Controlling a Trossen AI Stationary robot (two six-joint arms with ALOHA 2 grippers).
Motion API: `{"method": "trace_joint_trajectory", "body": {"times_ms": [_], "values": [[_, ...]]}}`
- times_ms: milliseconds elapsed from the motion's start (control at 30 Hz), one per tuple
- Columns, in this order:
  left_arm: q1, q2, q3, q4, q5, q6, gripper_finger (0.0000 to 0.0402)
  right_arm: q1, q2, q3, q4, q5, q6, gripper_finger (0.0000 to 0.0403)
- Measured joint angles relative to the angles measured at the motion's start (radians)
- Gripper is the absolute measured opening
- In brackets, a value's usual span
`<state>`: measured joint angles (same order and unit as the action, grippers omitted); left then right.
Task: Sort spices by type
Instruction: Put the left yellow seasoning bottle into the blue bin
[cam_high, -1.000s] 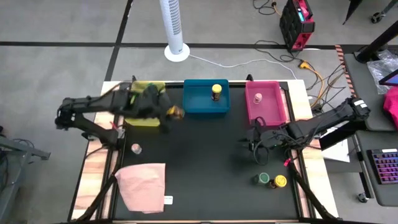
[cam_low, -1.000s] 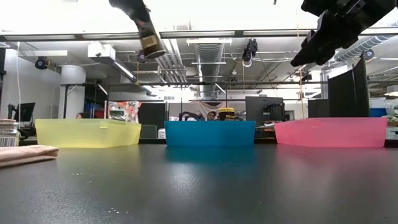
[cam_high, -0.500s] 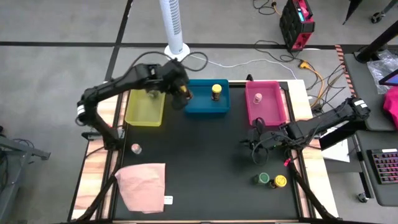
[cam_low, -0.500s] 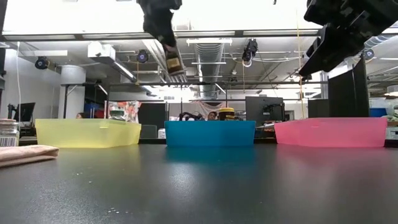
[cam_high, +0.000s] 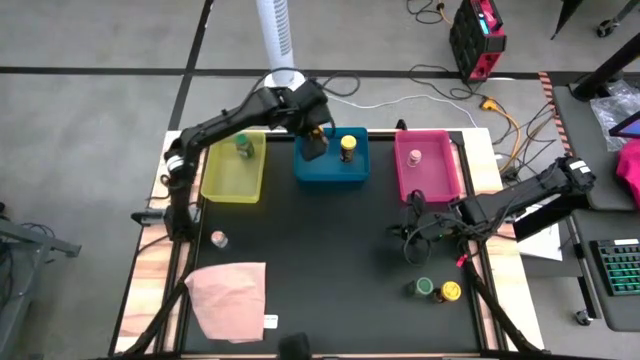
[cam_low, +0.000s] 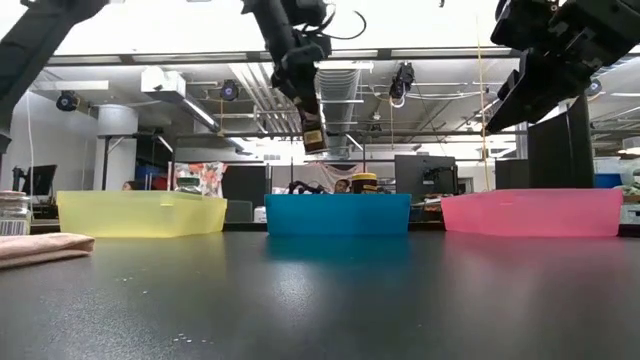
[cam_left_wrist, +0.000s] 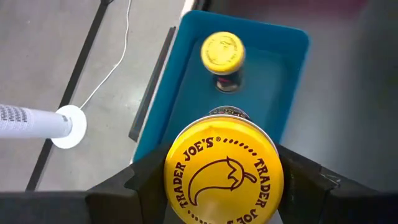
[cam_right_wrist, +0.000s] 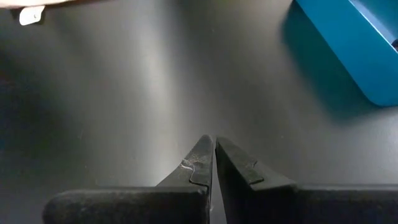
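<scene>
- Yellow-lidded jar (cam_left_wrist: 223, 174) sits clamped between the left gripper (cam_high: 314, 140)'s fingers, held in the air above the blue bin (cam_high: 308, 168), over its left part; the low view shows it hanging well clear of the bin's rim.
- Inside that blue bin a second yellow-lidded jar (cam_high: 348, 147) already stands upright, just to the right of the held one, so the carried jar looks matched to its place and only needs lowering and letting go.
- Sorted so far, as I judge it: one yellow-lidded jar in the blue bin, a pink-lidded jar (cam_high: 414, 157) in the pink bin (cam_high: 448, 180), and a green-lidded jar (cam_high: 241, 149) in the yellow bin (cam_high: 222, 188).
- Left to do: a green-lidded jar (cam_high: 423, 288) and a yellow-lidded jar (cam_high: 451, 291) stand side by side at the near right of the black table (cam_high: 330, 260), with something small between them that I cannot make out, and a pale-lidded jar (cam_high: 219, 238) stands alone at the near left, just beyond the pink cloth (cam_high: 228, 297).
- Right gripper (cam_high: 405, 227) hovers empty above the table's right side with its fingers pressed together, near the pink bin and apart from the two jars in front of it.
</scene>
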<state>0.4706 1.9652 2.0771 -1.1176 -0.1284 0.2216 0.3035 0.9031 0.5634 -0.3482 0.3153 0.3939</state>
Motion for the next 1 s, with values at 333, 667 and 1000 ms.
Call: {"method": "trace_joint_trajectory", "body": {"times_ms": [333, 667, 1000], "values": [[0.06, 0.137, 0.099, -0.012, 0.015, 0.042, 0.0207, 0.0, 0.0, -0.012, -0.013, 0.0, 0.051, 0.0013], [0.087, 0.192, 0.044, -0.011, 0.04, 0.058, 0.0207, 0.0, 0.0, -0.037, -0.013, 0.0, 0.096, 0.0013], [0.109, 0.187, -0.084, 0.065, 0.036, 0.058, 0.0207, 0.0, 0.0, -0.063, 0.016, 0.001, 0.123, 0.0013]]}}
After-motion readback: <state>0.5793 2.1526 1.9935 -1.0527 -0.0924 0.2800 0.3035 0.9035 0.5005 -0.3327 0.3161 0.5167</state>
